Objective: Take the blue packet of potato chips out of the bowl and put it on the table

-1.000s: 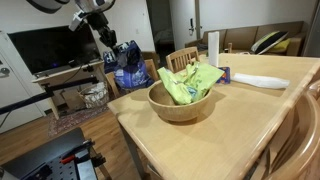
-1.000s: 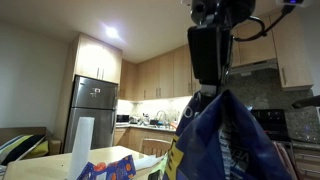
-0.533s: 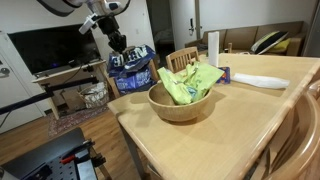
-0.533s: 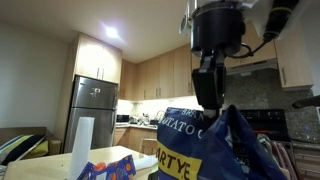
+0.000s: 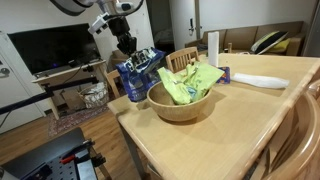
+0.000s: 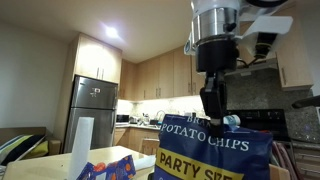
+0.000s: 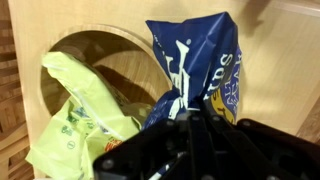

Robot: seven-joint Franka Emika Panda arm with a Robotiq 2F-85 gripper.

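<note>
Gripper (image 5: pixel 129 50) is clamped shut on the crumpled top of the blue packet (image 5: pixel 141 68). The bag hangs clear of the bowl (image 5: pixel 180 104), just left of its rim. From the wrist I see it over the tabletop (image 7: pixel 285 70), with the green bag (image 7: pixel 75 125) lying in the bowl. My worry: I'm close to the tabletop's left edge, so a release here could drop it to the floor. Slick foil could also slip from this thin pinch.
</note>
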